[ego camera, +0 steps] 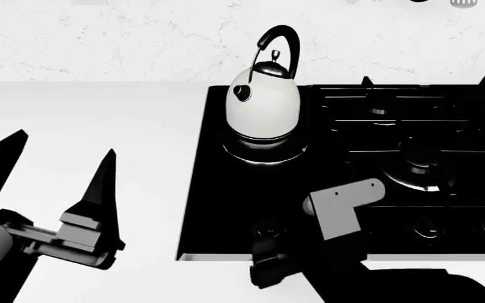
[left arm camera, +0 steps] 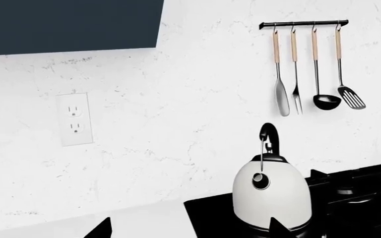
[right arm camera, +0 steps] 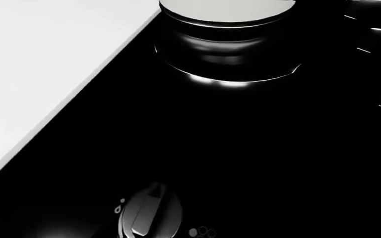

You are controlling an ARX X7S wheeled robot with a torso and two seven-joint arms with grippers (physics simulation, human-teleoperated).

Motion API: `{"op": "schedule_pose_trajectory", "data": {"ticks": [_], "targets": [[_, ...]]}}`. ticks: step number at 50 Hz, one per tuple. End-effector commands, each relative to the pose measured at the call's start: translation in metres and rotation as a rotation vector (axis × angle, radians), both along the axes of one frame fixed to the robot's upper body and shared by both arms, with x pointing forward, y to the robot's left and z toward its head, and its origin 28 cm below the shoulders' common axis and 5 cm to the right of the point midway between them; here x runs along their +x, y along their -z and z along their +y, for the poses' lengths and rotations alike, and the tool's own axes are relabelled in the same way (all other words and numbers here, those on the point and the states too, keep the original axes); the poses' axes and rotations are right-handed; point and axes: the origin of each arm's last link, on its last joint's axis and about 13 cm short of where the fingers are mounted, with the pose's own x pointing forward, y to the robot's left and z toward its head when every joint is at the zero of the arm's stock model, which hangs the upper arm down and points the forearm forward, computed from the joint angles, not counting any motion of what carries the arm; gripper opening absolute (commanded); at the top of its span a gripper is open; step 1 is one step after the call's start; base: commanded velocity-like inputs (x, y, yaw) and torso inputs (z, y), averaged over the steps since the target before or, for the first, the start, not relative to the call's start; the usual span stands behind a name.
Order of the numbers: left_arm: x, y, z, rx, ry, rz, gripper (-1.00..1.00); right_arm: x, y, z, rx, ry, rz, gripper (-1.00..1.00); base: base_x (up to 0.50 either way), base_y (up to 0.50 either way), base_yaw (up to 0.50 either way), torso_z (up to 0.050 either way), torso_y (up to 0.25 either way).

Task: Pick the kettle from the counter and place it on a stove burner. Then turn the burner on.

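On the stove burner point(ego camera: 264, 151), upright kettle point(ego camera: 264, 104) points its spout left; left gripper point(ego camera: 53, 170) wide.

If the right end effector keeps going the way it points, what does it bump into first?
Probably the stove knob just ahead of it, at the cooktop's front edge, though depth is hard to judge.

The kettle point(ego camera: 264, 104) has a smooth white enamel-like body and glossy black handle, the stove burner point(right arm camera: 229, 59) beneath gleams like polished black glass, the desk point(ego camera: 83, 120) is matt white, and the knob point(right arm camera: 151, 215) looks brushed metal.
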Motion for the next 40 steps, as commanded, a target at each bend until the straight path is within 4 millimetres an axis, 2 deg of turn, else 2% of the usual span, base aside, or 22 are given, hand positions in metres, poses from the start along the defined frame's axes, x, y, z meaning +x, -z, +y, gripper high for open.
{"op": "schedule_pose_trajectory", "data": {"ticks": [1, 12, 13, 40], "targets": [[0.005, -0.0004, 0.0006, 0.014, -0.003, -0.002, 1.0, 0.006, 0.0027, 0.0041, 0.001, -0.025, 0.01, 1.0, 0.0, 0.0, 0.0, 0.0, 0.0], [0.0054, 0.0027, 0.0002, 0.006, 0.0, 0.007, 1.0, 0.008, 0.0048, 0.0061, 0.0, -0.033, 0.003, 1.0, 0.0, 0.0, 0.0, 0.0, 0.0], [0.0055, 0.0029, 0.0005, 0.005, -0.002, 0.007, 1.0, 0.0085, 0.0049, 0.0059, 0.002, -0.03, 0.001, -1.0, 0.0, 0.0, 0.0, 0.0, 0.0], [0.0103, 0.0044, -0.0021, 0.006, 0.004, 0.016, 1.0, 0.0067, 0.0119, 0.0026, -0.008, -0.033, -0.009, -1.0, 0.0, 0.0, 0.0, 0.0, 0.0]]}}
